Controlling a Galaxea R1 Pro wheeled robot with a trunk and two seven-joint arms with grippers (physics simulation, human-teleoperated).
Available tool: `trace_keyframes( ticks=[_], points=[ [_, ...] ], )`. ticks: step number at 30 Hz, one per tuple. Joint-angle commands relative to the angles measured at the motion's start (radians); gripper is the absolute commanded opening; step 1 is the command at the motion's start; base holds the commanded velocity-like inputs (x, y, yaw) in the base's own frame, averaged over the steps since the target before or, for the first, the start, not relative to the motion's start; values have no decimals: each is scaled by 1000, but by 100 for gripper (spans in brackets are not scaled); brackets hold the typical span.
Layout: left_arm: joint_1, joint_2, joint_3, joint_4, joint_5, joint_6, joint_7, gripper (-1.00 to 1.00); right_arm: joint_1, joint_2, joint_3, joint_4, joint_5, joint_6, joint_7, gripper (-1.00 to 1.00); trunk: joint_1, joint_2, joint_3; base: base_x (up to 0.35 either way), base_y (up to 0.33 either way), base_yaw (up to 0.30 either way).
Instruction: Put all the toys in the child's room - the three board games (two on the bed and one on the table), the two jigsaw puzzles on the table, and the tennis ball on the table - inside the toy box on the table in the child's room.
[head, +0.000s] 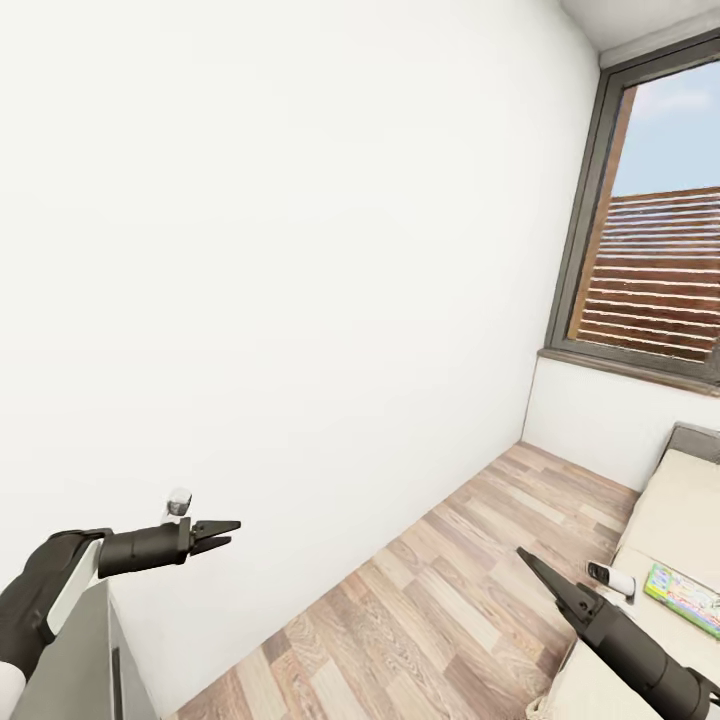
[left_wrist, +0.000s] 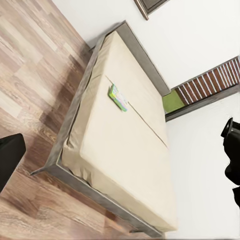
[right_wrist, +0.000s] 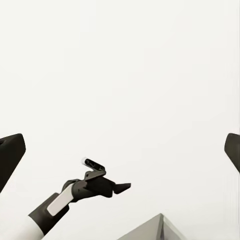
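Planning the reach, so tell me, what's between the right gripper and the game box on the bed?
In the head view only bare cream mattress separates the right gripper from the game box on the bed.

free: open air between left claw (head: 225, 532) and right claw (head: 535, 567), bare wood floor (head: 440, 600) below | blocked: white wall (head: 300, 250) ahead, bed (head: 670, 520) at right
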Motion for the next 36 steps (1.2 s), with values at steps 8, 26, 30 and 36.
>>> trace_keyframes(
  ticks=[8,26,30,36],
  points=[
    [0,1,5,0,2,6,3,100,1,-2,-7,5,-7,9,13,100,0,0,9,0,0,-211],
    [2,-9,-3,-2,0,5,23,100,1,-3,-11,53,-9,7,25,100,0,0,31,0,0,-211],
    [2,-9,-11,-2,-3,4,32,100,1,-3,-12,53,-9,8,35,100,0,0,36,0,0,-211],
    [2,-9,-15,-2,-5,3,41,100,1,-3,-31,56,-7,9,48,100,0,0,43,0,0,-211]
  ],
)
